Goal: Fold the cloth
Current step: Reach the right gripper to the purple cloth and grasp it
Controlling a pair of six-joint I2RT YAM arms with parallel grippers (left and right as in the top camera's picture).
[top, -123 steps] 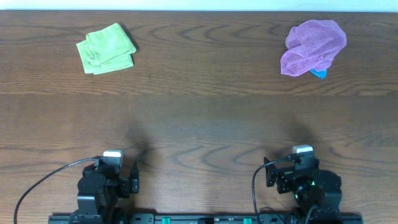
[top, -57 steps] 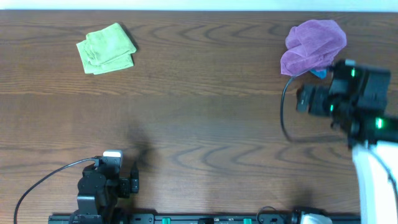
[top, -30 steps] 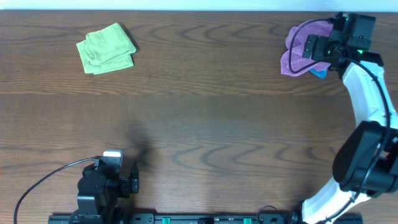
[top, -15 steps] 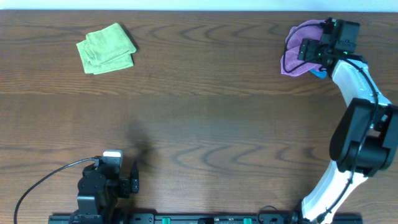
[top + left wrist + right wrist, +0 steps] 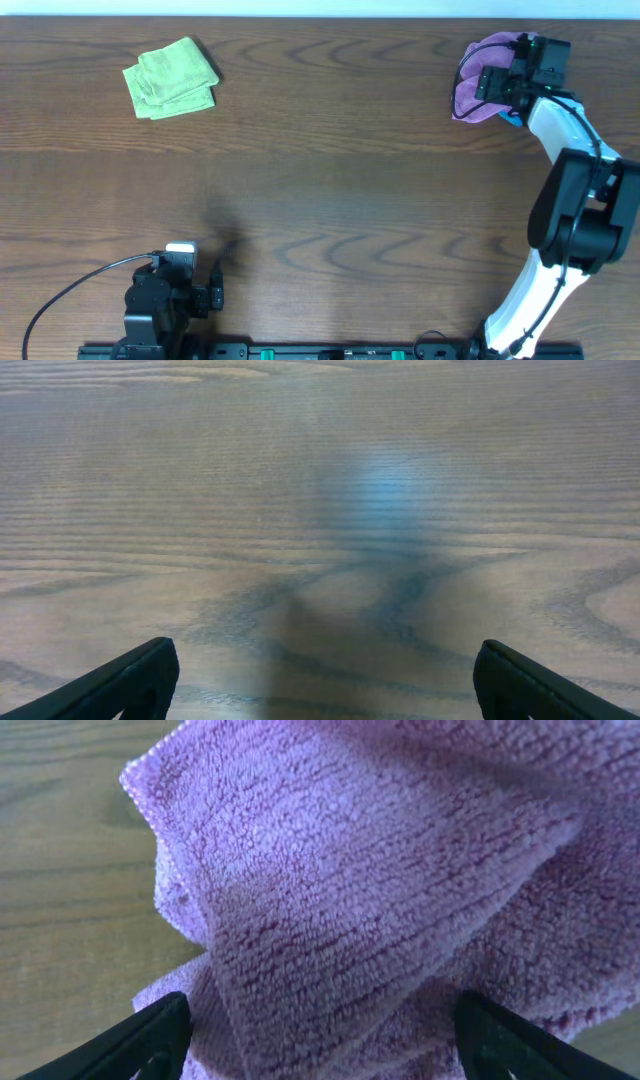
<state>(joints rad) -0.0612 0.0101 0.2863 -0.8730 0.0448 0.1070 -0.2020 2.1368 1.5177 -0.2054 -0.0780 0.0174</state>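
Note:
A crumpled purple cloth (image 5: 480, 75) lies at the far right of the wooden table, and it fills the right wrist view (image 5: 370, 890). My right gripper (image 5: 505, 80) hangs over the cloth with its fingers open wide on either side of the bunched fabric (image 5: 320, 1040). A green cloth (image 5: 170, 77) lies folded at the far left. My left gripper (image 5: 205, 290) rests near the front edge, open and empty, over bare wood (image 5: 320, 680).
A small blue object (image 5: 512, 118) peeks out from under the purple cloth's lower right edge. The right arm (image 5: 570, 200) stretches along the table's right side.
My right arm has swung from the front edge up to the far right and settled over the purple cloth. The left arm has not moved.

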